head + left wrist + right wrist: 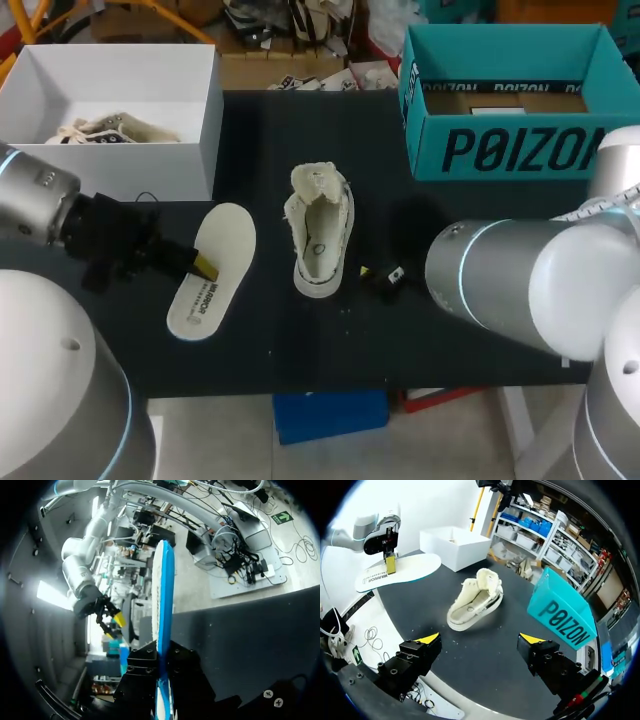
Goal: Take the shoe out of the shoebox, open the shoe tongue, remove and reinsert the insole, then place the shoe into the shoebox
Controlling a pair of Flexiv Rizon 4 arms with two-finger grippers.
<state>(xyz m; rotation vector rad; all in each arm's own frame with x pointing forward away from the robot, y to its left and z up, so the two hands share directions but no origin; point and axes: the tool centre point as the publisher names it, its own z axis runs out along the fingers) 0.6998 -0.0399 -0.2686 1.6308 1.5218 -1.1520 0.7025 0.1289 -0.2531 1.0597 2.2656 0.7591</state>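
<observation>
Left of the cream canvas shoe (318,235), left tool (203,265) pinches white flat insole (222,245) by its edge, might twist loose; right tool (480,640) gapes empty, so unbraced shoe could slide.

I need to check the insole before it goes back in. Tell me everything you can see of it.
The insole is a flat, foam-looking piece in a foot outline, cream-white on top with dark print near the heel, blue beneath. It is out of the shoe, apart from it on the robot's left side, held roughly level. The left gripper clamps it at mid-length.
</observation>
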